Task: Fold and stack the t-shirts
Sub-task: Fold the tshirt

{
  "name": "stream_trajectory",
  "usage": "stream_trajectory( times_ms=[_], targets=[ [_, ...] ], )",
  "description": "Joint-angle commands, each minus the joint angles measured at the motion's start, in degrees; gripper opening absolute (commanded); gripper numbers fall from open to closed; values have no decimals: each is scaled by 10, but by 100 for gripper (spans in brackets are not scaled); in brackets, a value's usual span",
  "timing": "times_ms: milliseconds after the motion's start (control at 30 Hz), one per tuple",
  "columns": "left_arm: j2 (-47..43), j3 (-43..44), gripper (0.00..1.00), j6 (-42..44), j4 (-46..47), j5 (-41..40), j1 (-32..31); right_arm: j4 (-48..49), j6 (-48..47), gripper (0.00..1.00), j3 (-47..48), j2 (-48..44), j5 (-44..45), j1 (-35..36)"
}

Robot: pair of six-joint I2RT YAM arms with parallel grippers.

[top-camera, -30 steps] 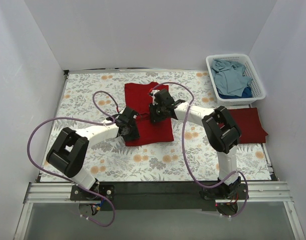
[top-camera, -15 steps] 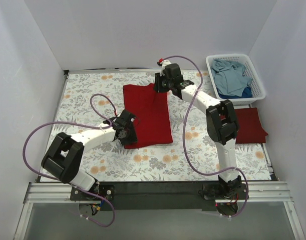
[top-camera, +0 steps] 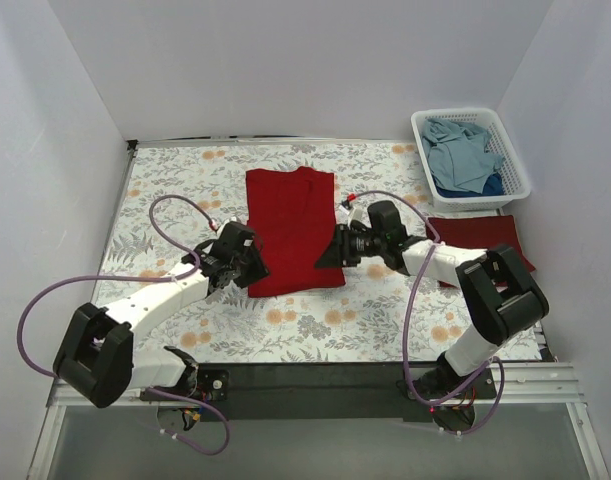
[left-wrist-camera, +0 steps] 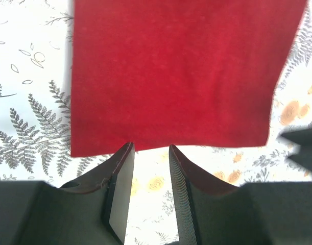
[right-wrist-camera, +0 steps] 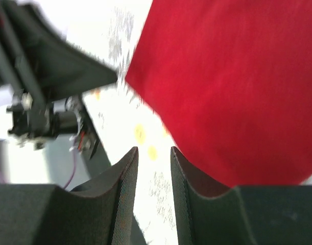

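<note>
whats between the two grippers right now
The near end of the bright red t-shirt spans the gap from left gripper to right gripper, seen in the top view.

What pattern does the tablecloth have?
The tablecloth is white with grey ferns and orange flowers; the left wrist view shows it best.

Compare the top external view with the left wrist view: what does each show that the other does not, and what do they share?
Top only: the white basket of blue shirts and the maroon shirt. Left wrist only: the left hand close up, fingers apart, nothing between them, at the hem. Both: the red shirt flat on the floral table.
</note>
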Motion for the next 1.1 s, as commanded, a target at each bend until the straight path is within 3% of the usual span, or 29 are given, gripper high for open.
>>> stream_trajectory(
  times_ms=[0, 333, 500, 600, 733, 900, 1067],
  targets=[
    [14, -39, 31, -31, 27, 25, 23, 142, 77, 37, -73, -23, -72, -6],
    [96, -80, 30, -53, -8, 107, 88, 187, 85, 35, -254, 39, -67, -104],
    [42, -72, 29, -40, -44, 106, 91, 181, 104, 34, -261, -54, -97, -104],
    [-2, -61, 31, -33, -52, 96, 91, 174, 121, 35, -225, -98, -101, -81],
    [-49, -42, 32, -30, -62, 76, 90, 177, 145, 36, -134, -79, -87, -11],
    [-73, -38, 33, -33, -74, 59, 90, 196, 172, 36, -15, 31, -40, 88],
    [-90, -51, 33, -39, -77, 43, 90, 272, 236, 36, 37, 169, -28, 122]
  ],
)
